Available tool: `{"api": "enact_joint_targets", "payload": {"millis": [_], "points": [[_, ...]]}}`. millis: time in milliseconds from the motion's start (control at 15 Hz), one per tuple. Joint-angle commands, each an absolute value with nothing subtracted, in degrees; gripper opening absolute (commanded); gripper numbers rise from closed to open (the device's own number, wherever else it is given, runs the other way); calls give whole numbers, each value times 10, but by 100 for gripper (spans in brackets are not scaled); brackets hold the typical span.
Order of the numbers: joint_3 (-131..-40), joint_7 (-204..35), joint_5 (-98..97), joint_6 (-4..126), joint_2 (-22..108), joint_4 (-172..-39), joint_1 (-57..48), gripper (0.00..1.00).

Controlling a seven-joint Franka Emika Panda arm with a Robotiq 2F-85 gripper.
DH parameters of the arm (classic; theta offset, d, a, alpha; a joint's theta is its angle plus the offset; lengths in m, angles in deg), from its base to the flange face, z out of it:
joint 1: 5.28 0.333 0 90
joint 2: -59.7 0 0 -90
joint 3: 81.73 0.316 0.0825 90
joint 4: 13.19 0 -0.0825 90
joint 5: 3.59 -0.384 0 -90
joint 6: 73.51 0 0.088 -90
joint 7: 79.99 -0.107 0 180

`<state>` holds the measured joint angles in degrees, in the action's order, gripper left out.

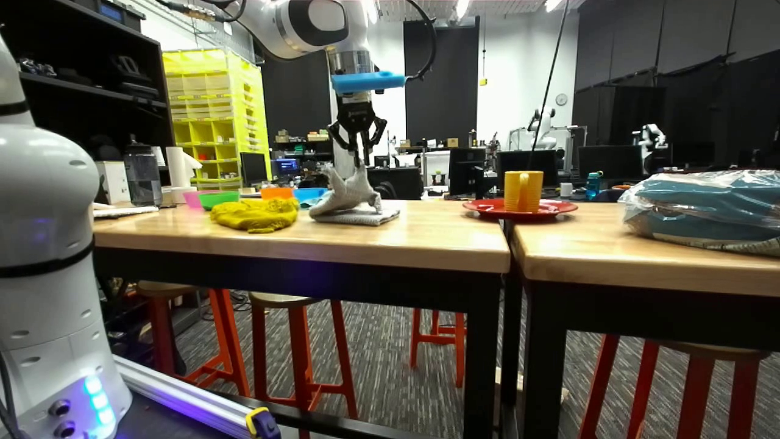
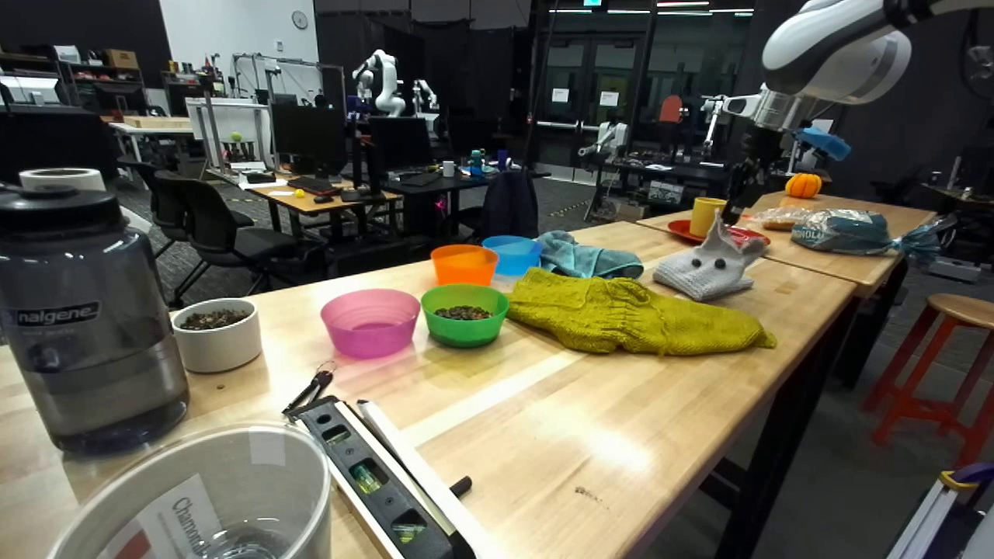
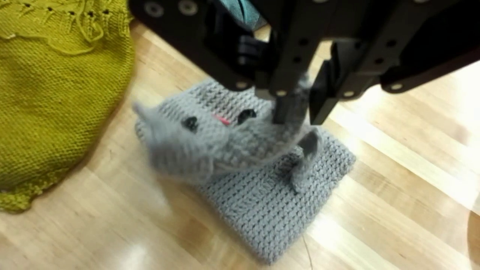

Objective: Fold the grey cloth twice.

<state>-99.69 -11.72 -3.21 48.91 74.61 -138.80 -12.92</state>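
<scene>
Wrist view: grey cloth (image 3: pixel 251 150) lies under the gripper (image 3: pixel 300 116), jaws flanking its raised flap, whether gripping I cannot tell; likely mid-fold, next lay the flap flat.

Grey cloth (image 3: pixel 240 150) was knit, 2 black dots (image 3: pixel 190 123), pink mark (image 3: pixel 222 119). Sat on wooden tabletop (image 1: pixel 426 235), partly folded: wrist view, left part rose bunched, near right part lay flat. Peak (image 1: pixel 361 180) stood up in an exterior view.
</scene>
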Motion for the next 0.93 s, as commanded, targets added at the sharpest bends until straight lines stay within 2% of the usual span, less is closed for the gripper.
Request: {"api": "enact_joint_targets", "payload": {"millis": [0, 467, 867], "points": [[-989, -119, -22, 484, 746, -1379, -136, 54], [-951, -205, 12, 503, 772, -1401, -128, 99], [-906, -345, 13, 505, 771, -1408, -112, 100]]}}
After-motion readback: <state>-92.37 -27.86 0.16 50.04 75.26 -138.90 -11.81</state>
